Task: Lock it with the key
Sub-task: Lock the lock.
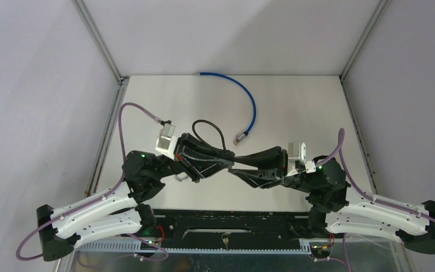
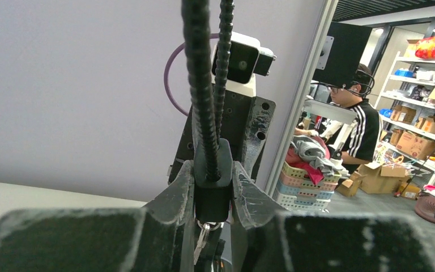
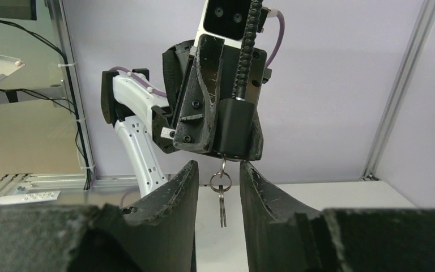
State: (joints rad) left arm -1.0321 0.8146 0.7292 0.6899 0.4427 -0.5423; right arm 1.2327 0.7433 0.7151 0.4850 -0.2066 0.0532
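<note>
Black ribbed cable [image 2: 201, 85] runs out of the cable lock [image 3: 237, 127], whose body is clamped tight in the left hand [image 2: 212, 170] and held over the middle of the bench [image 1: 294, 107]. A key [image 3: 222, 207] dangles on a ring beneath the lock body. The right hand [image 3: 218, 175] is spread, a finger on either side of that ring, touching nothing. We judge the step to be reaching for the key. Next the hand must close on it and twist.

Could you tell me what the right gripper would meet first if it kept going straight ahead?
Most likely the key ring hanging from the cable lock; it dangles between the right gripper's open fingers, though depth is unclear.
</note>
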